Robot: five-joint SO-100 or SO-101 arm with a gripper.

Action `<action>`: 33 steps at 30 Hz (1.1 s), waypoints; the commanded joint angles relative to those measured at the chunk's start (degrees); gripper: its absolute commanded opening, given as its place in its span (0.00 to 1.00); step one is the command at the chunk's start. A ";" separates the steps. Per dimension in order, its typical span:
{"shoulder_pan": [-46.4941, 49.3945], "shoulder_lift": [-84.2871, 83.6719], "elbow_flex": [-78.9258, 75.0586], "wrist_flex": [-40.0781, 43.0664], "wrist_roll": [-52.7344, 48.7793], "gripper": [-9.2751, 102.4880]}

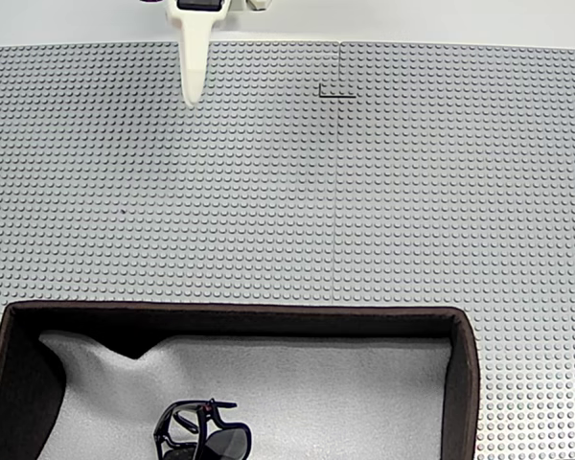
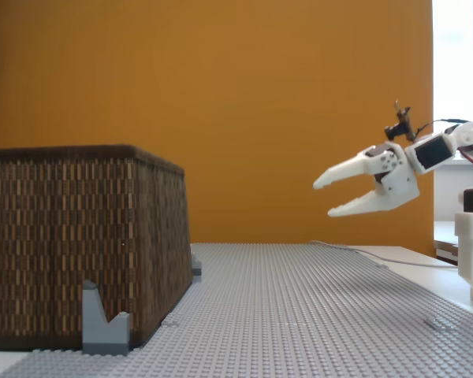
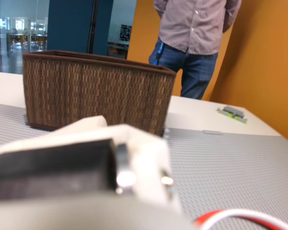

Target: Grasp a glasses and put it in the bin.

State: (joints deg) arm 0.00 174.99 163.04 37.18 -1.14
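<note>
Where the grey studded tabletop [image 1: 364,192] spreads across the top-down fixed view, it takes up most of the picture, and an orange wall [image 2: 284,118] rises behind it in the side-on fixed view. Next in size is the bin [image 1: 465,374], a wide rectangular box with dark brown woven walls, standing at the lower edge of the top-down view and at the left of the side-on view. Its inside is lined with light grey, wrinkled soft material [image 1: 345,393]. A person in a grey shirt and blue jeans [image 3: 194,43] stands beyond the bin in the wrist view, next to the orange wall. The white claw [image 2: 323,198] hangs in the air at the right of the side-on view, well apart from the bin, its two pointed fingers spread and nothing between them (released, then). From above, one white finger [image 1: 192,62] reaches down from the top edge over the tabletop. A small grey bracket [image 2: 104,323] sits against the bin's near corner in the side-on view. Smallest are the glasses [image 1: 203,436], glossy black with dark lenses, lying on the lining inside the bin near its front edge in the top-down view.
</note>
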 commanded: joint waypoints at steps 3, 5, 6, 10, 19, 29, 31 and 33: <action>-0.70 4.31 0.70 2.46 -1.76 0.27; -1.05 6.42 1.49 3.43 -2.11 0.27; -1.14 7.12 1.58 4.57 -2.29 0.26; -1.14 7.73 1.67 5.71 -2.64 0.26; -0.44 8.09 1.05 6.50 -3.60 0.26; -1.32 8.61 0.97 7.21 -3.16 0.25; -1.41 8.61 0.97 7.21 -3.16 0.24; -1.67 8.79 0.97 7.29 -3.08 0.23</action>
State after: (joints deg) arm -1.14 182.37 164.09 43.77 -3.52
